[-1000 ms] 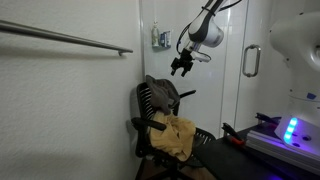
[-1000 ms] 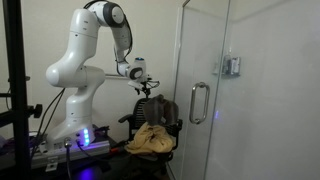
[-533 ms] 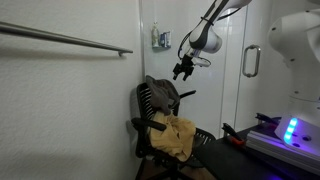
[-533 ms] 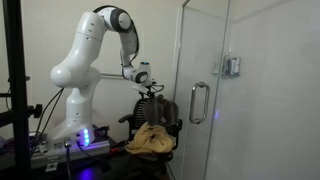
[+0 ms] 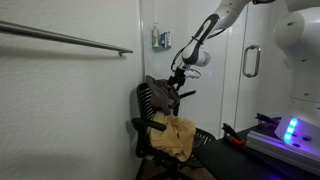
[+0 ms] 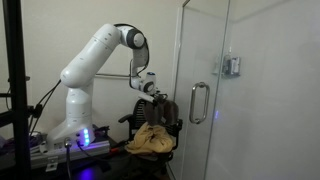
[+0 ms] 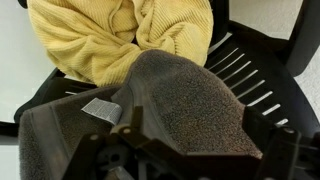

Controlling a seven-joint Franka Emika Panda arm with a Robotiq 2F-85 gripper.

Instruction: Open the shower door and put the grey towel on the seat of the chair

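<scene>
The grey towel (image 5: 160, 92) hangs over the backrest of the black office chair (image 5: 146, 125) and also shows in an exterior view (image 6: 161, 106). In the wrist view the towel (image 7: 185, 100) fills the middle. My gripper (image 5: 177, 82) (image 6: 153, 93) is right at the top of the towel. In the wrist view the gripper (image 7: 198, 135) is open, with one dark finger on each side of the towel fold. A yellow cloth (image 5: 178, 135) (image 6: 150, 140) (image 7: 100, 35) lies on the chair seat. The glass shower door (image 6: 205, 50) has a handle (image 6: 197, 102) (image 5: 249, 60).
A metal towel bar (image 5: 70, 40) runs along the white wall. The robot base with a blue light (image 6: 85, 138) (image 5: 290, 130) stands beside the chair. A black post (image 6: 12, 90) stands at the frame edge. A small dispenser (image 5: 160, 38) hangs on the wall.
The arm has stretched out and lowered the gripper from above the chair down onto the grey towel on the backrest. The towel and yellow cloth have not moved.
</scene>
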